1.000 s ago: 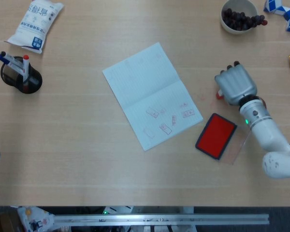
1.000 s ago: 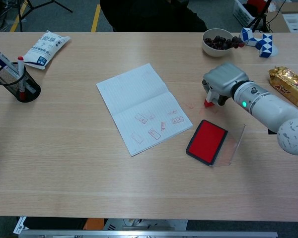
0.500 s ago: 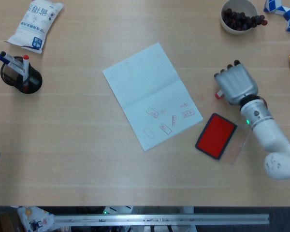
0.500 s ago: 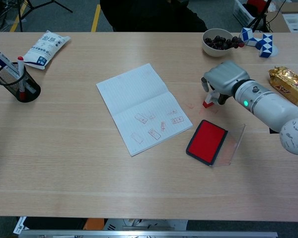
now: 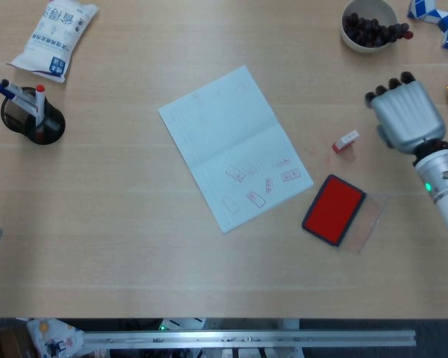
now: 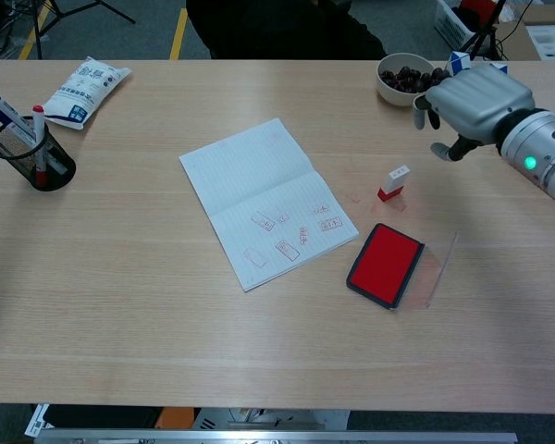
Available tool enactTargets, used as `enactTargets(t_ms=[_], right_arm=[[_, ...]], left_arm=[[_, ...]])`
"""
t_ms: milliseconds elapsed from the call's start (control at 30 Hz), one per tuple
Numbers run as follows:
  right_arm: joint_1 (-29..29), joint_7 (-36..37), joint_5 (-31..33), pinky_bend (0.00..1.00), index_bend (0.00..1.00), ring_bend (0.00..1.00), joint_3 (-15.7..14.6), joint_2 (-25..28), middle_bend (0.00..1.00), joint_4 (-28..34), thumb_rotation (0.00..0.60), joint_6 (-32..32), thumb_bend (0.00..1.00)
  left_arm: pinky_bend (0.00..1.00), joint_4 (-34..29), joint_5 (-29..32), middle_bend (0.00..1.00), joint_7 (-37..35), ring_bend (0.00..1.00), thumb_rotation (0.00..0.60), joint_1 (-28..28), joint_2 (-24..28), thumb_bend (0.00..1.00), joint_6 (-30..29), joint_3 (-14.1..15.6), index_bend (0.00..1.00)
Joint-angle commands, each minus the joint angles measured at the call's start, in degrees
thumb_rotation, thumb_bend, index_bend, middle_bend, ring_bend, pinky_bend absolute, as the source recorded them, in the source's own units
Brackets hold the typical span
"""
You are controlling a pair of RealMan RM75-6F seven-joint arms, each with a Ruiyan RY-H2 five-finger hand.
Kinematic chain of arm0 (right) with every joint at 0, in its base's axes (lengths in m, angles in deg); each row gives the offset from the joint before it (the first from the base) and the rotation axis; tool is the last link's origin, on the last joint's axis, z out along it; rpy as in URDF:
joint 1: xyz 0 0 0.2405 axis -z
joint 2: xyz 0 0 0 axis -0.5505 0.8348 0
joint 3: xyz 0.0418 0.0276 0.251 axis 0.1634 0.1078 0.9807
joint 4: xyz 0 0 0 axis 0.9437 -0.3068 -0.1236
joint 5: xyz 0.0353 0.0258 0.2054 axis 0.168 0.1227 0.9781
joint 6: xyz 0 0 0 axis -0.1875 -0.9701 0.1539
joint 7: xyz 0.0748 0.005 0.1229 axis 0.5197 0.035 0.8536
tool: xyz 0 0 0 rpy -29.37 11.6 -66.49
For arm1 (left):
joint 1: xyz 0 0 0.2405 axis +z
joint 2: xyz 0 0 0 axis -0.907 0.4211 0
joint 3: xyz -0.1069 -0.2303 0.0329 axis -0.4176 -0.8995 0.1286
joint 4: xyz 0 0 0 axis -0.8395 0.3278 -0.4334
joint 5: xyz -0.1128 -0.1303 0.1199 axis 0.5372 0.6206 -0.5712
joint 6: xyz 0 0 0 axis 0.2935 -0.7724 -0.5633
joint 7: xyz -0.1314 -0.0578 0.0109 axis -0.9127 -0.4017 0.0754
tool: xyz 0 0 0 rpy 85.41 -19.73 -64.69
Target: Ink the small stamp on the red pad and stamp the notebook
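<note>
The right hand (image 6: 470,102) hovers near the table's (image 6: 120,277) far right edge, fingers loosely apart, holding nothing — the stamp (image 6: 393,182) stands alone just beside it. The red pad (image 6: 385,264) lies open nearer the front; the notebook (image 6: 264,199) sits mid-table.

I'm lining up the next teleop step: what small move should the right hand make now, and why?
Probably keep drawing the right hand up and away from the small stamp. The stamp stands free on the table between the notebook and the hand, just above the open red pad, and the hand holds nothing.
</note>
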Motion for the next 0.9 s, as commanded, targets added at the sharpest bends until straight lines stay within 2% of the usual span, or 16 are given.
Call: enactTargets(t_ms=[33,200,367,667,900], right_arm=[[4.35,4.11,-4.85,0.26,0.41,0.34,-0.83,4.16,0.46,2.83,0.6,-5.67,0.35],[9.46,8.66,-10.07,0.27,0.47,0.36,-2.03,8.36,0.48,3.95,0.6,-11.62,0.36],[14.54,12.23,-14.24,0.28,0.48,0.37,-3.36,11.53,0.48,4.48,0.6,-16.73,0.36],[22.69,17.98,-18.0,0.28,0.49,0.37,-4.62,16.62,0.5,6.36,0.6,-22.92,0.36],[27.54,20.47,-20.72,0.28,0.5,0.38,-4.88,18.22,0.5,6.26,0.6,-26.28,0.36]], left_arm=[[0.12,0.26,0.01,0.15,-0.09,0.2,0.6,-0.08,-0.26,0.12,-0.13,-0.2,0.0],[0.12,1.39,0.23,0.15,-0.27,0.2,0.6,-0.5,-1.33,0.12,-0.51,-1.1,0.0],[0.12,2.63,0.66,0.15,-0.61,0.2,0.6,-0.84,-2.13,0.12,-0.59,-1.71,0.0],[0.12,2.83,-0.84,0.15,-0.35,0.2,0.6,-0.34,-2.72,0.12,-2.61,-1.56,0.0],[0.12,2.8,-1.39,0.15,0.16,0.2,0.6,0.04,-3.08,0.12,-3.55,-1.44,0.0]])
